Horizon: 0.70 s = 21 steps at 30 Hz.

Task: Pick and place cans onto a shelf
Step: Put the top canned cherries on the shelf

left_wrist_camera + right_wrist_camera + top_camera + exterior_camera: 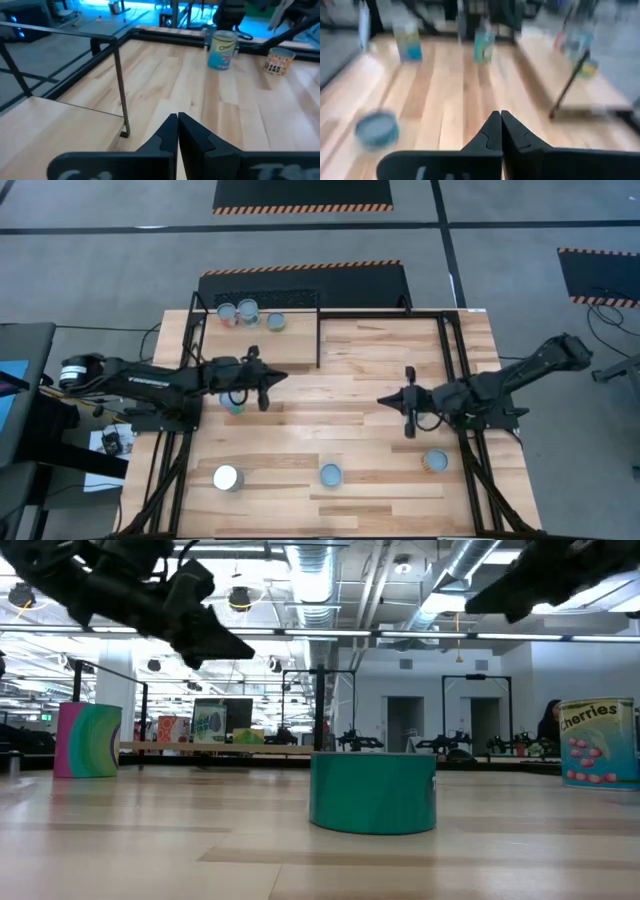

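Observation:
The shelf [296, 348] stands at the table's far left and carries three cans [247, 311]. Three more cans stand near the table's near edge: a white-topped one [228, 477], a blue-topped one [331, 475] and another blue-topped one [434, 461]. One can [234, 406] shows partly under my left arm. My left gripper [282, 377] is shut and empty, in the air by the shelf's near right corner; its closed fingers show in the left wrist view [177, 125]. My right gripper [383, 400] is shut and empty over the table's middle right; it also shows in the right wrist view [500, 122].
A thin black frame post [121, 90] of the shelf stands just ahead of my left gripper. In the low view a teal can [373, 792] stands in the middle, a pink and green one [88, 740] at the left and a cherries can [598, 743] at the right. Black rails [452, 350] run along the table's sides.

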Each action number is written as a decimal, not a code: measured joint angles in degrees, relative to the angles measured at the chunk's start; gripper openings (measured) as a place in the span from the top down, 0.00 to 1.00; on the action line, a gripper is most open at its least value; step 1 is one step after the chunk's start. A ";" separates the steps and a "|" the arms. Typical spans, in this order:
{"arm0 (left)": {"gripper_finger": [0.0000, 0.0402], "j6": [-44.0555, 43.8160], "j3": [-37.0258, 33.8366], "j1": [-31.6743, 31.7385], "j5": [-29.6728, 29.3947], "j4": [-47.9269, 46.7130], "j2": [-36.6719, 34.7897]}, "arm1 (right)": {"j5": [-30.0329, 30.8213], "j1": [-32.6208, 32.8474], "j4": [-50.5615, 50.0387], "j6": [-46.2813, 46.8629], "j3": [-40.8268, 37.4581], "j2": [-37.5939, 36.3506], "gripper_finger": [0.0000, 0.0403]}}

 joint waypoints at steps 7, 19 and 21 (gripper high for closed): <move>1.00 -1.98 -3.61 -0.57 -0.13 1.17 -2.23 | 3.20 8.82 -32.01 24.69 13.32 5.63 0.90; 1.00 -3.11 -4.47 -0.54 -0.68 1.41 -2.23 | 2.83 11.00 -66.22 53.83 20.63 17.82 0.66; 1.00 -3.14 -4.47 -0.54 -0.69 1.40 -2.23 | 2.13 10.72 -68.12 55.29 20.63 19.27 0.61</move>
